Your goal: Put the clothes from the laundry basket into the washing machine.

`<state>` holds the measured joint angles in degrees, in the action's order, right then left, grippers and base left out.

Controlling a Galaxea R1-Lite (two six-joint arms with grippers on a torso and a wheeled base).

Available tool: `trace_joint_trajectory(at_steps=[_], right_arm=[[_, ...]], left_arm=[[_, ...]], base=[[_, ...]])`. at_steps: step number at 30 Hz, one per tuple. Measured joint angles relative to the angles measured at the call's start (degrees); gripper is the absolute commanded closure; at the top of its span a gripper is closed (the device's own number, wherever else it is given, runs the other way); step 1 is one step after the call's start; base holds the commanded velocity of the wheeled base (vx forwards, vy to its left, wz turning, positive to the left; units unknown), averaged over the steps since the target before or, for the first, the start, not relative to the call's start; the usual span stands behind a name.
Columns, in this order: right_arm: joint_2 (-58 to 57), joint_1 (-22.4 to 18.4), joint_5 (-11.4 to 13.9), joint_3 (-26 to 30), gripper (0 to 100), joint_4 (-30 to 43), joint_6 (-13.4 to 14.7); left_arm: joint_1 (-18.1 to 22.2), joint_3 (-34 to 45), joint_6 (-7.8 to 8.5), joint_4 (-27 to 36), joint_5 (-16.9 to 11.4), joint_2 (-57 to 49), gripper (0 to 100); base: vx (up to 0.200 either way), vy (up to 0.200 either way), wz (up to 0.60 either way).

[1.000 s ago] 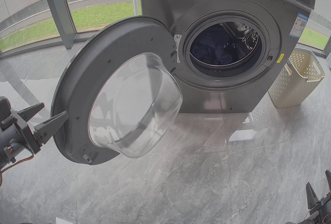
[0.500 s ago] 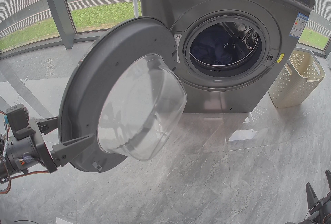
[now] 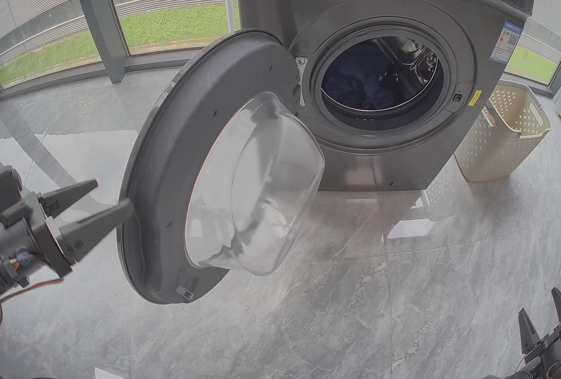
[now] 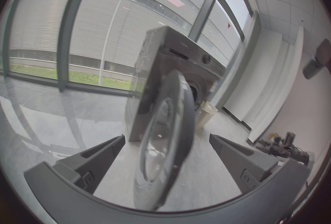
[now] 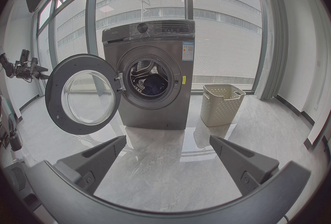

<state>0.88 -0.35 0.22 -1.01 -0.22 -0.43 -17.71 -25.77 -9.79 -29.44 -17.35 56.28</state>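
All clothes (image 3: 362, 85) apparently in washer (image 3: 380, 173) beside empty-looking basket (image 3: 497, 146), door (image 3: 169, 164) half open, left gripper (image 3: 114, 194) and right gripper (image 5: 167, 138) wide open, holding nothing.

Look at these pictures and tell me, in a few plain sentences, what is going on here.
A robot is working at a front-loading washing machine. The door hangs partly open, and dark clothes lie inside the machine. The left gripper, open, sits by the door's outer edge; whether it touches is unclear. The right gripper, also open, is low and away from everything. The cream laundry basket stands on the floor beside the machine, on the robot's right.
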Motion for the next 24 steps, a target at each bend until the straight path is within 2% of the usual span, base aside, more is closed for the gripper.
trace_joint_trajectory(at_steps=[6, 11, 16, 24], right_arm=[[0.0, 0.0, 0.0, 0.0, 0, 0.0, 0.0], [0.0, 0.0, 0.0, 0.0, 0, 0.0, 0.0], [0.0, 0.0, 0.0, 0.0, 0, 0.0, 0.0], [0.0, 0.0, 0.0, 0.0, 0, 0.0, 0.2]], left_arm=[[8.0, -2.6, -2.47, -2.3, 0.4, -0.1, 0], [11.3, -3.4, -2.57, -3.0, 0.5, 1.2, 0], [10.2, -2.2, -1.49, -2.9, 0.5, 3.6, 0], [4.0, -2.2, -1.29, -5.4, 0.8, 8.4, 0]], base=[[0.000, 0.000, 0.00], [0.000, 0.000, 0.00], [0.000, 0.000, 0.00], [0.000, 0.000, 0.00]])
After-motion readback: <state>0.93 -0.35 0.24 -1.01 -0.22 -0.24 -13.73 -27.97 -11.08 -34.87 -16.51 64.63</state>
